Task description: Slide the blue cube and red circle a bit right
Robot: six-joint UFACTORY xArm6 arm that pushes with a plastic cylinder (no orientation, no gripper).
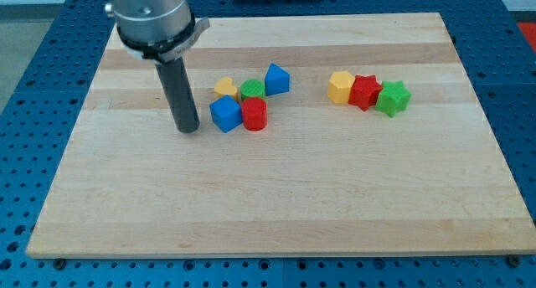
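The blue cube and the red circle sit side by side and touching, left of the board's middle. My tip rests on the board just to the view's left of the blue cube, a small gap apart. Behind the pair lie a yellow block, a green block and a blue triangular block, packed close together.
At the view's right a yellow hexagonal block, a red star and a green star sit in a touching row. The wooden board lies on a blue perforated table.
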